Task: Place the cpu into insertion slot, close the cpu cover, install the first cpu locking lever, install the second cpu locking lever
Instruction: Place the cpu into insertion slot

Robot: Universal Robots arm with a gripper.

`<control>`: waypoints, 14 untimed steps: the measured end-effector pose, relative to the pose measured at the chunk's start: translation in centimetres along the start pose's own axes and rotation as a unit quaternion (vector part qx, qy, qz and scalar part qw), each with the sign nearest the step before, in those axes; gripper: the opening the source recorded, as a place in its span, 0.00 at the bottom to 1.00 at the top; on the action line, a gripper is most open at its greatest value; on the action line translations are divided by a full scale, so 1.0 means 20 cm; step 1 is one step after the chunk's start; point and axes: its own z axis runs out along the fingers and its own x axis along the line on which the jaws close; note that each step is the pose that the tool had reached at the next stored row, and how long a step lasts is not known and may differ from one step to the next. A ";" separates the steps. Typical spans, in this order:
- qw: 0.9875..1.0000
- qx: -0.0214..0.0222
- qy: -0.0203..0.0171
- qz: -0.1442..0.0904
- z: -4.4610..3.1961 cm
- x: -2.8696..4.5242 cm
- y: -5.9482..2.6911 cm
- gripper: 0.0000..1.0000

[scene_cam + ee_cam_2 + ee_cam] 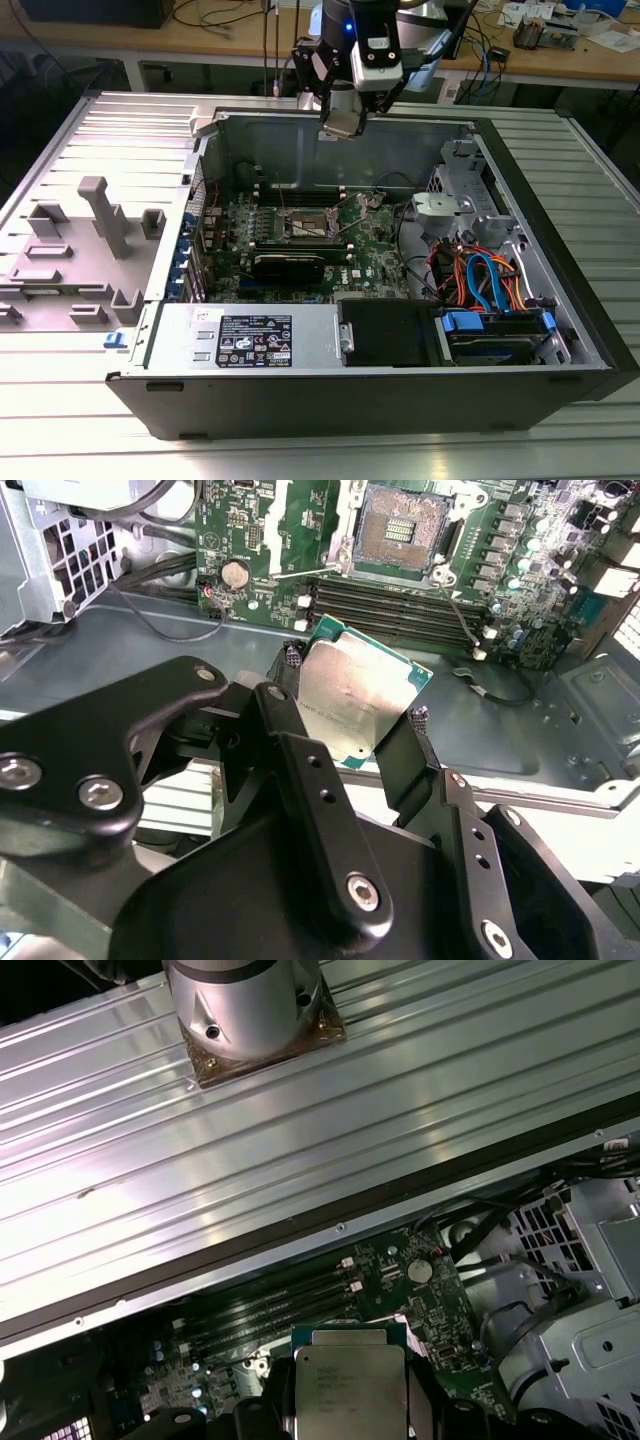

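Aloft, cpu [352,695] in claw [354,687] over open case [400,395]

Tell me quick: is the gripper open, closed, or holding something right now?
Gripper: jaws closed on the cpu, held in the air; the insertion slot is empty.

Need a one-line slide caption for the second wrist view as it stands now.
The gripper holds the cpu by its edges, clear of the green board, whose insertion slot lies open and empty.
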 end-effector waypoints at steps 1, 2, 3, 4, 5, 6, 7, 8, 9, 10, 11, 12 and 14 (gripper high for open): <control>1.000 0.000 0.000 0.001 0.000 0.000 0.000 0.55; 1.000 -0.001 0.000 0.002 0.000 0.000 0.000 0.55; 1.000 -0.001 0.000 0.004 0.000 0.000 0.000 0.55; 1.000 -0.001 -0.001 0.009 0.000 -0.001 0.000 0.55; 1.000 -0.002 -0.002 0.013 0.000 -0.001 -0.001 0.55; 1.000 -0.002 -0.002 0.017 0.000 0.000 -0.001 0.55; 1.000 -0.002 -0.003 0.021 0.000 0.000 -0.001 0.55; 1.000 -0.002 -0.004 0.024 0.000 -0.001 -0.001 0.55; 1.000 -0.003 -0.004 0.027 0.000 0.000 -0.001 0.55; 1.000 -0.003 -0.005 0.031 0.000 0.000 -0.001 0.55; 0.999 -0.003 -0.005 0.035 0.000 -0.001 -0.001 0.55; 0.999 -0.003 -0.006 0.038 0.000 -0.001 -0.001 0.55; 0.999 -0.004 -0.007 0.043 0.000 -0.001 -0.001 0.55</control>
